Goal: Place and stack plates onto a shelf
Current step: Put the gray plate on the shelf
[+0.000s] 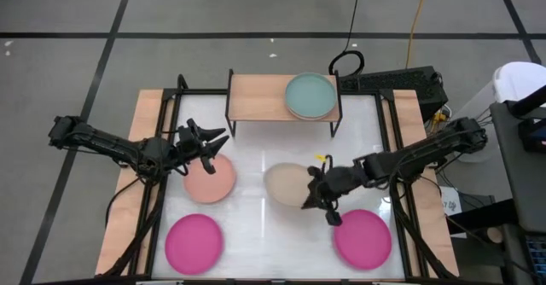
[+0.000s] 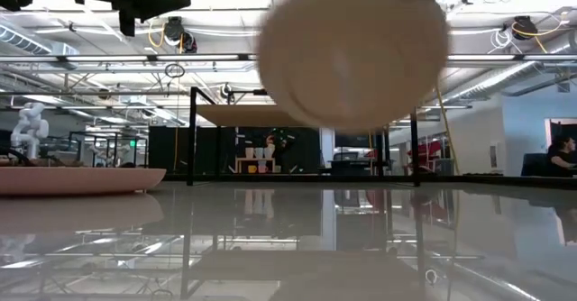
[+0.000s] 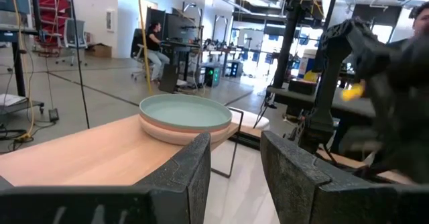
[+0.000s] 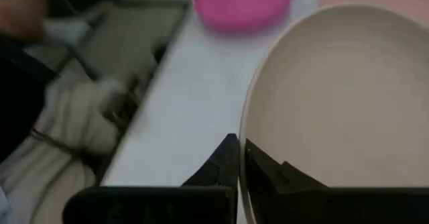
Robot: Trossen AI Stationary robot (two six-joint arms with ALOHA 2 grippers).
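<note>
Left gripper [image 1: 213, 140] hovers above the far edge of the pale pink plate [image 1: 207, 181], which lies flat on the white table [image 1: 256, 234]. Its fingers [image 3: 194, 170] stand apart with nothing between them; the wrist view looks past them toward the shelf.

Near the front left corner of the table lies a magenta plate [image 1: 194, 241], well apart from both grippers.

The shelf [image 1: 256, 97], a light wooden board on thin black legs, stands at the far side of the table. On its right half sits a teal plate [image 1: 310, 95], stacked on a paler plate [image 3: 171, 131] whose edge shows beneath it in the left wrist view.

Right gripper [image 1: 317, 195] is closed on the rim of the beige plate [image 1: 288, 184] at the plate's right edge. The low view shows this plate [image 2: 353, 53] lifted clear of the table and tilted. The right wrist view shows the fingertips [image 4: 231, 158] pinching the rim.

A second magenta plate [image 1: 363, 237] lies flat at front right, just beside the right gripper.
</note>
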